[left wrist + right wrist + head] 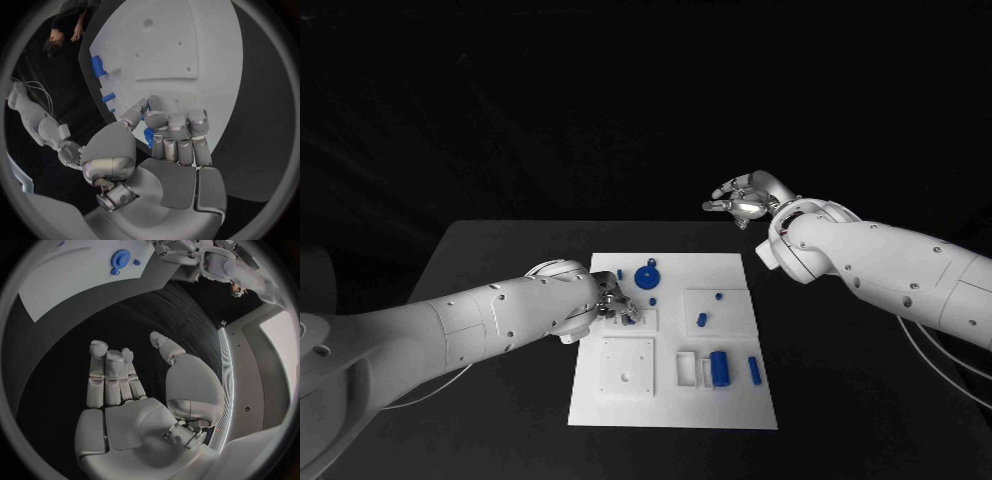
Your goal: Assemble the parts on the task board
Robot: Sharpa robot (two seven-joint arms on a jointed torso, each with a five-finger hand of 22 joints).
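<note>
A plain white task board (733, 400) lies on a black table (488, 260). The small parts on it are bright blue, among them a round gear-like piece (648, 275) at the far side and a cylinder (720, 368) nearer. Both arms are white, with silver left hand (615, 303) and right hand (744, 197).

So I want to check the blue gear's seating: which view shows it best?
The right wrist view: the blue gear is seen larger on the task board, with its teeth clear. The head view shows it smaller, from above. In the left wrist view I cannot pick it out.
</note>
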